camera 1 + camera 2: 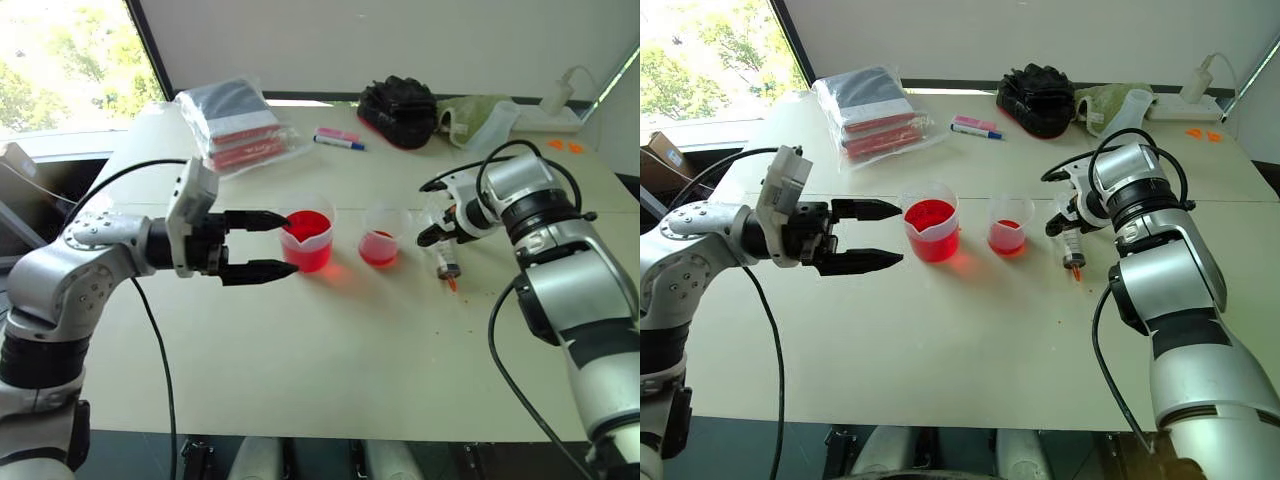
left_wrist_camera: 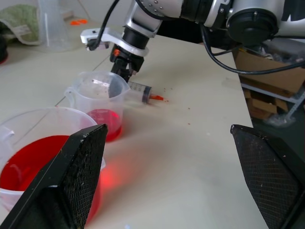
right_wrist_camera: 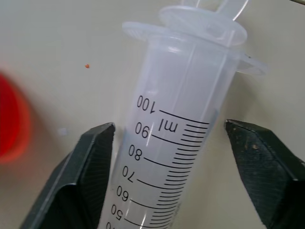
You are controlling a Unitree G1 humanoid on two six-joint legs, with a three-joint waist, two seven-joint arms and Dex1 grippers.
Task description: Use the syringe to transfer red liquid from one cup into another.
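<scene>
A: You are looking at the table [image 1: 970, 330], yes? What is lying on it, from the big things down?

B: At the far edge a plastic bag of dark and red packs [image 1: 872, 113] is lying, and a black bundle [image 1: 1038, 97] beside a greenish cloth [image 1: 1108, 100]. Near the middle the larger cup [image 1: 931, 229] with the spout is standing, and red liquid [image 1: 930, 216] is filling it high. Just beside it, apart, the smaller cup [image 1: 1009, 226] is standing with only a little red at the bottom.

A: And your hands?

B: Your left hand [image 1: 876, 236] is hovering level next to the larger cup, its fingers spread wide, holding nothing. Your right hand [image 1: 1068, 222] is pointing down at the syringe [image 1: 1073, 251].

A: Where is the syringe lying?

B: It is lying on the table beside the smaller cup, orange-red tip pointing toward you. In the right wrist view the barrel [image 3: 176, 143] is sitting between the two fingers; one finger [image 3: 81, 176] is at the barrel, the other is standing a little off. So the hand is around it, not yet clenched.

A: Anything smaller?

B: A blue-and-pink marker [image 1: 975, 127] is lying near the bag.
</scene>
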